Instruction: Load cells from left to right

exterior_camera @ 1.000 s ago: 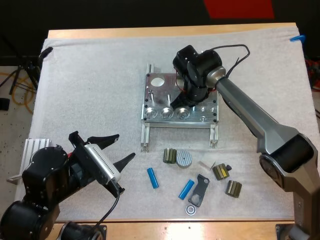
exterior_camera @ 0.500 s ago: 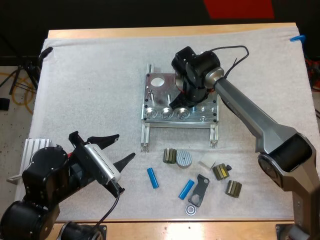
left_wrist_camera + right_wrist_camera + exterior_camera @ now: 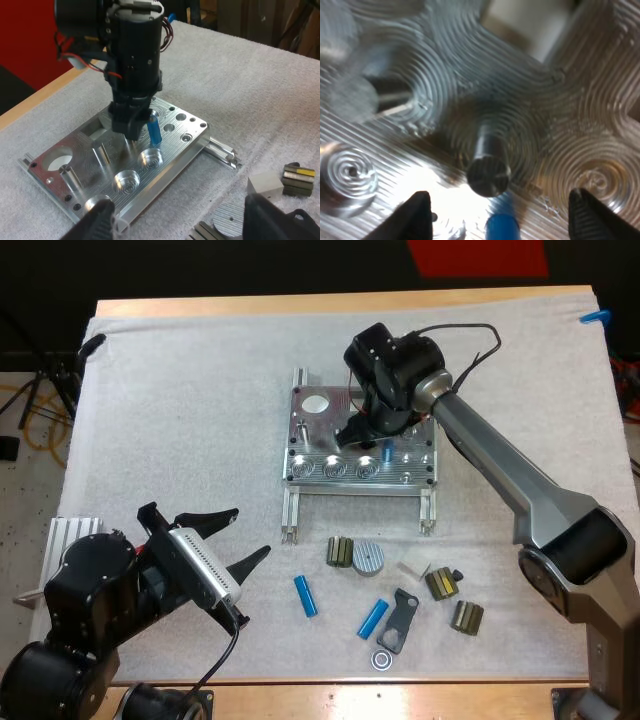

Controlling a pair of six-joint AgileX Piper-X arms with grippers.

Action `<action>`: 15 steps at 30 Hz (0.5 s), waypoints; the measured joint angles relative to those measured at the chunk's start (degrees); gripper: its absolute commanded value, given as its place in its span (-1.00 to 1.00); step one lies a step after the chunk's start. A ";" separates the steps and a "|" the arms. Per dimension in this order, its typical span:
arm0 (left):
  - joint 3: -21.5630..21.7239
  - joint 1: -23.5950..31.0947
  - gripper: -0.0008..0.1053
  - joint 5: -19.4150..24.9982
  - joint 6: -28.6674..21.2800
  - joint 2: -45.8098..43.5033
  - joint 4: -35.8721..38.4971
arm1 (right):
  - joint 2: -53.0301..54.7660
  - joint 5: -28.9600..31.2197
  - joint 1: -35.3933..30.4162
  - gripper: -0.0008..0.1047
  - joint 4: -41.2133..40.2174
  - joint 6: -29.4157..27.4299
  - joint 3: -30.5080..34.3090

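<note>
The metal fixture (image 3: 312, 430) lies mid-mat with three round pockets along its near edge. My right gripper (image 3: 358, 436) hovers just above it, behind the rightmost pocket (image 3: 366, 468), fingers apart. A blue cylinder (image 3: 386, 452) stands tilted on the fixture beside that pocket, free of the fingers; in the left wrist view the cylinder (image 3: 154, 129) leans next to the right gripper (image 3: 128, 131). In the right wrist view the cylinder (image 3: 502, 228) sits between the spread fingers (image 3: 418, 214), untouched. My left gripper (image 3: 250, 532) is open over the mat at the front left. Two more blue cylinders (image 3: 305, 595) (image 3: 374, 619) lie in front.
In front of the fixture lie dark grey-green parts (image 3: 341, 552) (image 3: 441, 583) (image 3: 467, 617), a round metal disc (image 3: 368, 558), a white block (image 3: 412, 567), a black bracket (image 3: 400, 618) and a small ring (image 3: 381, 659). A ribbed metal block (image 3: 72, 537) sits at the mat's left edge.
My right gripper has drawn back a little from the pockets, and a blue cylinder now shows standing beside it on the fixture. The left arm has not moved.
</note>
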State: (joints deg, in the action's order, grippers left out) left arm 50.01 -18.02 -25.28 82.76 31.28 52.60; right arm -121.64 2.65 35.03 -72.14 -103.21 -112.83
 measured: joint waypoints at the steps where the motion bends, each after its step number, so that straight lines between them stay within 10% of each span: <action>1: 0.00 0.00 0.02 0.00 0.00 0.00 0.00 | 0.36 0.02 0.00 0.05 0.12 0.00 0.00; 15: 0.00 0.00 0.02 -0.11 1.04 7.78 0.00 | 26.22 -0.13 0.00 0.05 3.74 -0.24 8.40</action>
State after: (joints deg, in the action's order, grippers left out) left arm 50.01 -18.02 -25.39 83.79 39.06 52.60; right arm -95.42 2.52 35.03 -68.39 -103.45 -104.43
